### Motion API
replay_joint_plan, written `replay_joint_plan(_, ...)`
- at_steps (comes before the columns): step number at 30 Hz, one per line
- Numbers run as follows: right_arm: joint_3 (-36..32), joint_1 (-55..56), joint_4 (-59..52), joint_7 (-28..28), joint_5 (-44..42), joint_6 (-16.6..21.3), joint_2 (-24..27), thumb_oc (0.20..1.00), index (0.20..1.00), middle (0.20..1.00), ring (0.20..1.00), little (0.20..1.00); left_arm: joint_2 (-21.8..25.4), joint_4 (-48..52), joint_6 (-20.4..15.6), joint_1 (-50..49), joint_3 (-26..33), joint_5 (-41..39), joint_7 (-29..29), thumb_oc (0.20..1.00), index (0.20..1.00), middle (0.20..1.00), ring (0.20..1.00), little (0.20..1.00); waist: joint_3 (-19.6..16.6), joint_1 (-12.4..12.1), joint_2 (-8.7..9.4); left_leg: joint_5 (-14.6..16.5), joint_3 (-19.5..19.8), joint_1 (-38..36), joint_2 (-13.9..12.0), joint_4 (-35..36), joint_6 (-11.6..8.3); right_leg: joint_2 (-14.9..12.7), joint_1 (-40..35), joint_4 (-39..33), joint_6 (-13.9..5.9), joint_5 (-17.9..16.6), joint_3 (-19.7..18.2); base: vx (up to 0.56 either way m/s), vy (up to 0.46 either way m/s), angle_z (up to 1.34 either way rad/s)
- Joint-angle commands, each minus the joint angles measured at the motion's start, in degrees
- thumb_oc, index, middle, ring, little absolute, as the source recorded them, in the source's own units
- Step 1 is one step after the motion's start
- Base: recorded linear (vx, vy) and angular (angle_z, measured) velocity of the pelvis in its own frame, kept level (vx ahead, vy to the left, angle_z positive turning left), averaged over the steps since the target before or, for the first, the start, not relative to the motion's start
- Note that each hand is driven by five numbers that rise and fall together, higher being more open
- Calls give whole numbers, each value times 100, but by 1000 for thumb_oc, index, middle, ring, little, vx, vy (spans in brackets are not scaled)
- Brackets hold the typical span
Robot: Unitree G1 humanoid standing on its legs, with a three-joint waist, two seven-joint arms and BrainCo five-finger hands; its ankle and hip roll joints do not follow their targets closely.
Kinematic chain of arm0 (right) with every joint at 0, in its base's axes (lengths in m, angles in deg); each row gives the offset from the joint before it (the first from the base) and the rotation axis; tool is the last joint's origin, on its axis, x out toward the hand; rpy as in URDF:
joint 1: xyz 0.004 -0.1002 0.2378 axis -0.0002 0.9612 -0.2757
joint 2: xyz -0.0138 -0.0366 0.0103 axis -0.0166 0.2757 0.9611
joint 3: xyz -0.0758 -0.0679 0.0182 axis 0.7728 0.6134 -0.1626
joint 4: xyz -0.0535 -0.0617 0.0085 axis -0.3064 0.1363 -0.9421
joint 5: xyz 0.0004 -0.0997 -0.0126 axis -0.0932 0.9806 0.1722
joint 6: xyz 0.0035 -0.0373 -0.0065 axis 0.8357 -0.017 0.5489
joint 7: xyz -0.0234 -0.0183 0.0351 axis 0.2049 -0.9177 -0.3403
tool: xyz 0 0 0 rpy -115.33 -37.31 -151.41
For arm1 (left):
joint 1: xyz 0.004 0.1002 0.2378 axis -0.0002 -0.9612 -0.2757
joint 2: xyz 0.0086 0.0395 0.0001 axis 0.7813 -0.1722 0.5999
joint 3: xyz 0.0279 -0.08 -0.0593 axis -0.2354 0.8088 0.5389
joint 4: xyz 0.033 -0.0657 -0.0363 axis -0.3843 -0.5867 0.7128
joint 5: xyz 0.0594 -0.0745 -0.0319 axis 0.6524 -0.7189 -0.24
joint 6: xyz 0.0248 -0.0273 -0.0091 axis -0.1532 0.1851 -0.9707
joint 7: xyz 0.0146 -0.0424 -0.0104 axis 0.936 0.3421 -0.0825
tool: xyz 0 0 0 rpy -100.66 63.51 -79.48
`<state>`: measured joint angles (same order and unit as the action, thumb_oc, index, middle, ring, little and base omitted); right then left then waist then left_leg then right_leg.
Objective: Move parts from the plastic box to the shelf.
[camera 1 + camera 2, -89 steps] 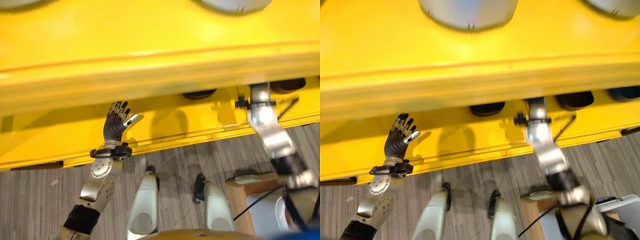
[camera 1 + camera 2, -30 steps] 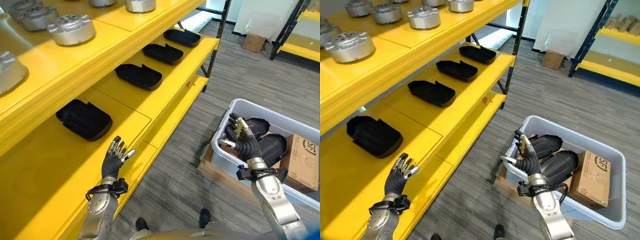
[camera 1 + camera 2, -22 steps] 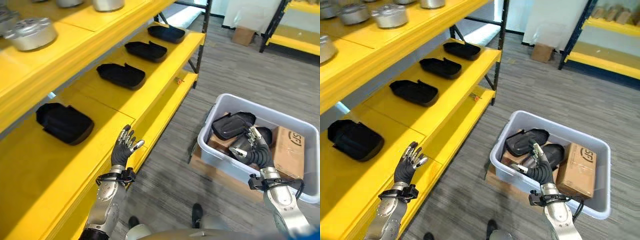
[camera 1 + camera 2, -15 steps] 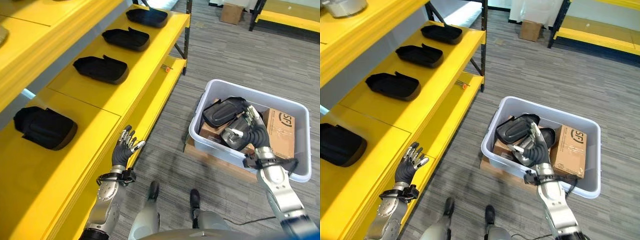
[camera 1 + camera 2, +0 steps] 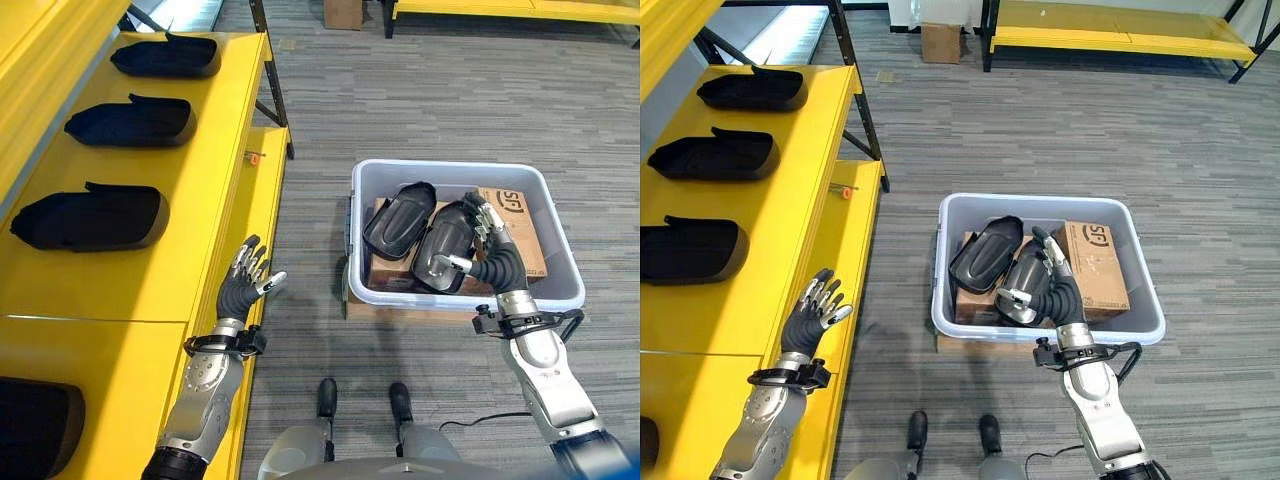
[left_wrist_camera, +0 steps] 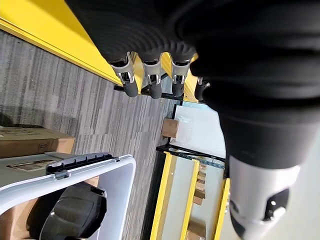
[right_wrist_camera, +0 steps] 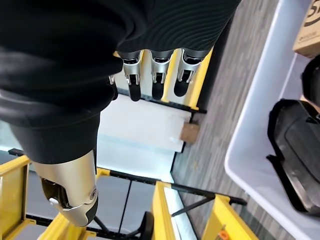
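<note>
Reaching over the near rim of the plastic box (image 5: 560, 293), the right hand (image 5: 489, 262) sits with its fingers straight and spread apart, thumb out to the side, holding nothing. Its fingertips are right at one of the black parts (image 5: 442, 241) lying in the box, though actual contact is hard to judge. A second black part (image 5: 398, 218) lies just beside the first, toward the shelf side, and a cardboard carton (image 5: 520, 232) fills the far side of the box behind the hand. The box itself rests on a cardboard carton on the grey striped floor (image 5: 420, 110).

Across the gap, the left hand (image 5: 243, 285) is raised beside the edge of the yellow shelf (image 5: 215, 255), fingers fanned open and empty, well apart from the box. On that shelf, three black parts are already lined up in a row: one nearest the hand (image 5: 88, 217), one in the middle (image 5: 130, 121), and one at the far end (image 5: 166, 56). Another dark piece (image 5: 35, 425) shows on the shelf at the near corner.
</note>
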<state>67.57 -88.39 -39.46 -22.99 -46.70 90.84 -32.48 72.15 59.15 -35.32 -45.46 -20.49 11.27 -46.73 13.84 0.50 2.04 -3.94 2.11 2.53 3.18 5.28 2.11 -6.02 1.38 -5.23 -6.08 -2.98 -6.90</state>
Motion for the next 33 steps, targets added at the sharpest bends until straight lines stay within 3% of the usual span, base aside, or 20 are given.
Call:
replay_joint_plan(1,183,33,-210,147,67,206,64,1000,1000,1000,1000,1000,116,397,-224,-279,58,-33,-61,1000,1000,1000,1000,1000,-582,-67,138,361,12,250,-320,-340,-97,-103,77,362,-205,370,76,10,101,-13)
replay_joint_plan(5,361,-44,-229,215,28,193,-16,1000,1000,1000,1000,1000,193,376,-202,-163,78,2,15,1000,1000,1000,1000,1000,-407,-68,171,546,6,324,-293,-689,26,-80,425,1251,-297,519,103,-49,97,-5)
replay_joint_plan(7,542,-138,-253,244,98,159,-101,1000,1000,1000,1000,1000,264,354,-195,-22,71,95,103,1000,1000,1000,1000,1000,-61,-3,139,644,18,326,-223,-938,145,-74,1037,2475,-611,-71,-96,-154,98,-19)
replay_joint_plan(8,564,-151,-276,256,88,161,-97,1000,1000,1000,1000,1000,307,320,-199,76,44,110,118,1000,1000,1000,1000,1000,35,32,104,659,110,378,-214,-1039,129,-22,1152,2645,-586,-119,-215,-61,-28,-10)
replay_joint_plan(9,551,-108,-321,280,49,153,-91,1000,1000,1000,1000,1000,354,320,-210,167,26,130,109,1000,1000,1000,1000,1000,60,85,33,720,278,465,-190,-1162,75,-202,1133,2299,-457,-94,-315,15,-99,23)
replay_joint_plan(10,554,-136,-337,279,56,149,-62,1000,1000,1000,1000,1000,367,327,-223,177,40,118,114,1000,1000,1000,1000,1000,29,75,5,757,311,531,-248,-1190,13,-468,1065,1972,-368,-107,-182,82,-221,83)
replay_joint_plan(11,585,-246,-268,213,52,144,-66,1000,1000,1000,1000,1000,380,325,-248,203,83,51,162,1000,1000,1000,1000,1000,22,39,4,875,299,617,-411,-1276,-133,-1078,1098,1177,-317,-404,227,111,-360,62)
replay_joint_plan(12,688,-430,-191,155,122,110,-73,1000,1000,1000,1000,1000,346,315,-248,153,145,12,240,1000,1000,1000,1000,1000,71,-77,88,1018,106,555,-618,-1402,-259,-1508,1207,715,-491,-801,1000,172,-474,0)
replay_joint_plan(13,691,-353,-304,233,110,114,-9,1000,1000,1000,1000,1000,258,237,-258,62,181,-14,196,1000,1000,1000,1000,1000,69,-103,212,1054,51,482,-652,-1394,-360,-1561,1013,644,-531,-762,1162,170,-440,-63)
replay_joint_plan(14,708,-416,-271,251,110,97,25,1000,1000,1000,1000,1000,235,201,-287,82,173,10,190,1000,1000,1000,1000,1000,63,-97,301,1043,51,464,-642,-1346,-391,-1501,1001,625,-596,-844,1054,152,-370,-53)
replay_joint_plan(16,657,-481,-294,250,89,107,171,1000,1000,1000,1000,1000,156,218,-301,68,222,-85,194,1000,1000,1000,1000,1000,6,-130,334,952,140,455,-826,-1217,-550,-1359,1038,710,-589,-631,1142,120,-306,22)
replay_joint_plan(22,569,-820,-209,80,-66,107,367,1000,1000,1000,1000,1000,53,396,-257,-118,253,-271,158,1000,1000,1000,1000,1000,29,-97,112,531,242,406,-1447,-606,-741,-1012,1207,1001,-420,-141,1439,85,-228,17)
replay_joint_plan(28,653,-2018,169,-567,202,46,450,1000,1000,1000,1000,1000,62,626,-319,-60,113,-478,202,1000,1000,1000,1000,1000,252,-176,-95,98,54,579,-1715,-83,-888,-708,1886,1266,-333,-4,1307,40,-149,-29)
replay_joint_plan(33,686,-2740,471,-1087,481,-69,301,1000,1000,1000,1000,1000,-10,699,-376,162,35,-618,367,1000,1000,1000,1000,1000,392,-210,-182,5,20,780,-1750,-28,-942,-615,2245,1346,-290,-18,1224,36,-55,-6)
